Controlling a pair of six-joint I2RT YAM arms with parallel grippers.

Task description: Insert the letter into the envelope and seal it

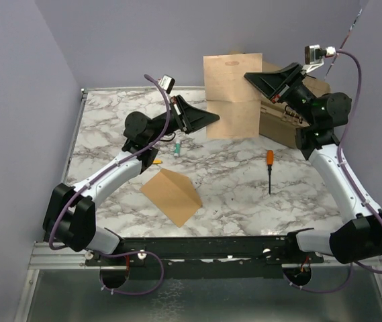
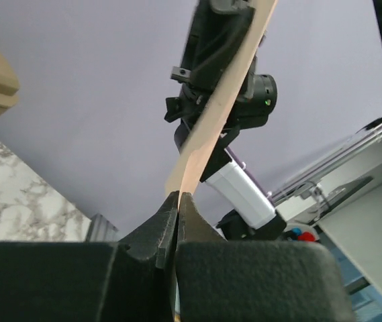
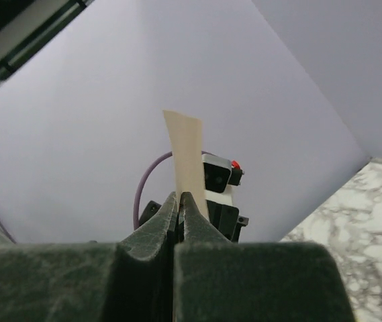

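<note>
1. Lavender walls close in a white-and-grey marble table (image 1: 231, 194), which we see from above with both arm bases at its near edge.
2. We find the letter (image 1: 233, 94) held upright toward 12 o'clock of the table's middle. It is a pale tan sheet with a crease across its middle. Its lower edge hangs clear of the table.
3. We see the left tool (image 1: 212, 119) pinched on the sheet's lower left edge, at about 8 o'clock of the sheet.
4. From the left wrist, we see its fingers (image 2: 157, 231) pressed together, with the paper rising edge-on from between them, up and to the right.
5. We see the right tool (image 1: 250, 76) clamped on the sheet's upper right edge, at about 2 o'clock of it.
6. From the right wrist, its fingers (image 3: 201, 228) meet tight on a narrow strip of the same paper, which stands up above them.
7. We find the envelope (image 1: 170, 194) lying on the table at about 7 o'clock, well apart from the letter and both tools. It is kraft brown, and its flap is raised along the crease like a tent.
8. We note an orange-handled screwdriver (image 1: 269, 168) at about 4 o'clock, its shaft pointing toward the near edge.
9. A small green object (image 1: 177, 149) lies at about 9 o'clock, just beside the left arm. We cannot tell what it is.
10. A tan box (image 1: 274, 127) sits at about 2 o'clock, partly behind the letter.
</note>
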